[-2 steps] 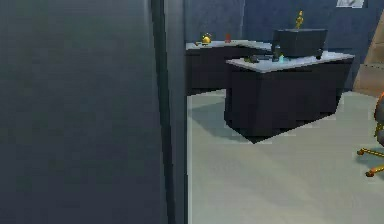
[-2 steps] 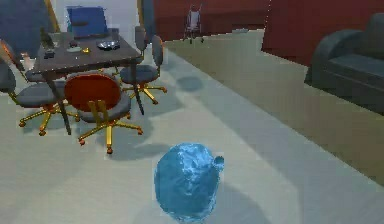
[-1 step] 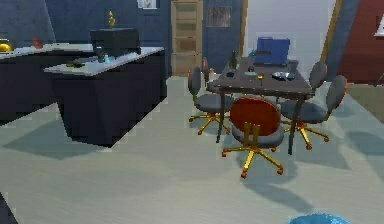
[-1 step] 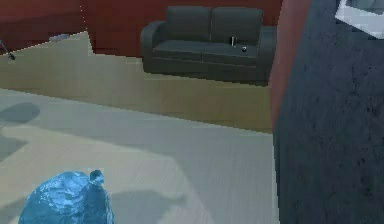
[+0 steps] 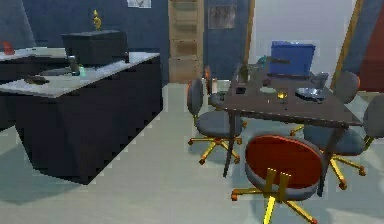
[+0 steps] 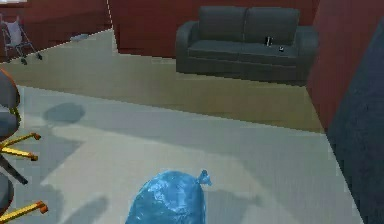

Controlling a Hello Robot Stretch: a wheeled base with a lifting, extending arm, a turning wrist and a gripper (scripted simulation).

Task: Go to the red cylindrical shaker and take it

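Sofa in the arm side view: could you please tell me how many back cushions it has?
2: left back cushion and right back cushion, side by side; none seems hidden.

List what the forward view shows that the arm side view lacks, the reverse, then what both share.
Forward view: a dark block counter, a dark wooden table bearing a blue box, a red-backed swivel chair. Arm side view: a dark grey two-seat sofa, a crumpled blue plastic bag. Both: pale floor and grey swivel chairs on yellow legs.
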